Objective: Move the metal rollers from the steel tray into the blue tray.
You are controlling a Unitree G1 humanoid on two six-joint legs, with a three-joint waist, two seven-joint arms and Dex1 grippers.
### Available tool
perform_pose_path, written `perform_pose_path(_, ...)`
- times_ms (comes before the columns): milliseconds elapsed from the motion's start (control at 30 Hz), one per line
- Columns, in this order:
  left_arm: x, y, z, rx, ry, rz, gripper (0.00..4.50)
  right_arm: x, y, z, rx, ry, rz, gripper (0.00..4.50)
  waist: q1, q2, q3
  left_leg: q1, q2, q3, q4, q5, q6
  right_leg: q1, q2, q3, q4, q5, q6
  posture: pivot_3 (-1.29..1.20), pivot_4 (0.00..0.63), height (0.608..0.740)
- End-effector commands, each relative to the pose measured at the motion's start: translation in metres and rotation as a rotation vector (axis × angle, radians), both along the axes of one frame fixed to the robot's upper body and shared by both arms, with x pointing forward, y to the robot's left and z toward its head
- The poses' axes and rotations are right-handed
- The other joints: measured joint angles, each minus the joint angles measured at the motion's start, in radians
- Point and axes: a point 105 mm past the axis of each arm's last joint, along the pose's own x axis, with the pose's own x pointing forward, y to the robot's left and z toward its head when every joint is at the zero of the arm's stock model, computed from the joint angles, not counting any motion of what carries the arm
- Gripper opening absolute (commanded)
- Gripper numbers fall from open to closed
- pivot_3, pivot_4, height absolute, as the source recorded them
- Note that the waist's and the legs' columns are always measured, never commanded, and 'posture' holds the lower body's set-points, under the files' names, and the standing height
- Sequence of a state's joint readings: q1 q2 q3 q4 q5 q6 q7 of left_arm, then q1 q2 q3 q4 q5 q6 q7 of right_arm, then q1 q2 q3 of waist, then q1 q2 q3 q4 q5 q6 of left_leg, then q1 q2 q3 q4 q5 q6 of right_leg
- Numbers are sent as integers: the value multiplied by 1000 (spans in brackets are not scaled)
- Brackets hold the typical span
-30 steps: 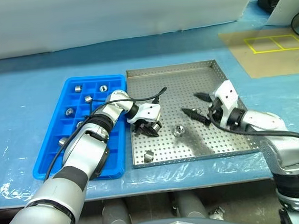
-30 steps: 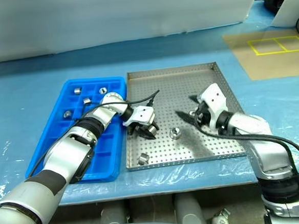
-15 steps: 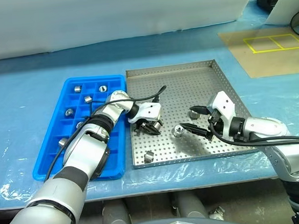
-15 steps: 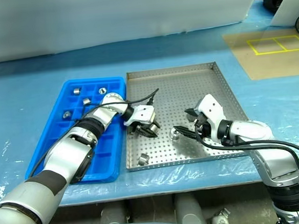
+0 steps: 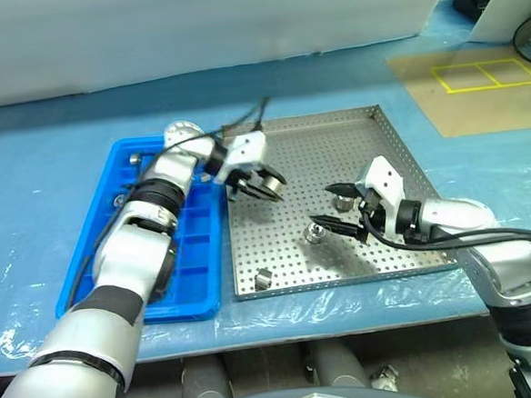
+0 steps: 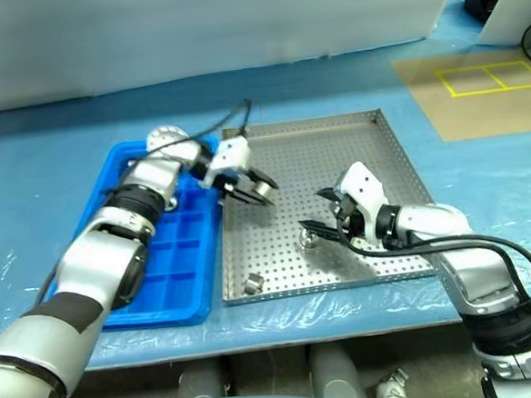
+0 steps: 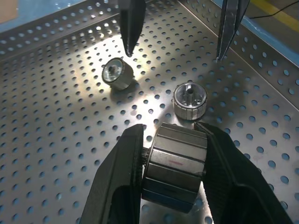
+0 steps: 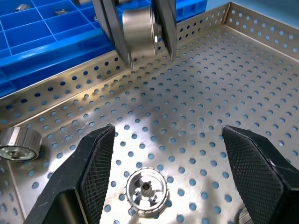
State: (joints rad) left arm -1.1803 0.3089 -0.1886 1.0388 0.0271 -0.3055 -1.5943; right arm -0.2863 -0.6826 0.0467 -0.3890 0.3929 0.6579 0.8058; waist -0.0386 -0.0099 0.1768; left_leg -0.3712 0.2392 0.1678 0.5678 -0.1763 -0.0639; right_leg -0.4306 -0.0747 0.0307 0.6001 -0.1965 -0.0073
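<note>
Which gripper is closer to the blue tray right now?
The left. The left gripper, shut on a roller, hangs just beside the blue tray; the right gripper stands open farther off, over the steel tray.

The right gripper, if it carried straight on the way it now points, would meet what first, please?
Probably the bare floor of the steel tray, past the nearby roller: the right gripper slants down over it toward the steel tray. Depth is uncertain.
</note>
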Motion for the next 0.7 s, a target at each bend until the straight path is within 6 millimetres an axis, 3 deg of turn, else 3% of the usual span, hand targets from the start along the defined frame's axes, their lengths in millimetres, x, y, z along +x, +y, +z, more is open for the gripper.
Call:
perform_pose_path(33,2,22,20,-27,-14,48,1370,6,18,14,22,-61,93,3770,4,0,0,0,0,0,-1,1,-1,-1,0,0,0,0,0,-292,150,740)
perform_pose_path(200,-17,49,26,-101,21,111,1370,18,44,16,16,-68,239,3770,36,0,0,-1,1,0,-4,2,-4,-4,0,-1,3,0,0,-119,150,740)
perform_pose_path(400,-56,85,38,-189,60,267,1370,33,78,25,14,-85,432,3770,79,0,1,-7,4,0,-5,6,-11,-12,0,-4,8,-1,-2,72,150,740)
perform_pose_path(533,-82,118,27,-153,68,427,1370,25,106,32,22,-53,652,3770,96,0,1,-7,4,-1,-6,7,-12,-12,0,-7,8,-2,-3,182,150,740)
perform_pose_path(700,-98,141,17,-161,114,576,1370,21,122,24,-21,-51,773,3770,148,0,1,-10,5,-5,-6,7,-11,-12,-1,-14,8,-3,-5,274,150,740)
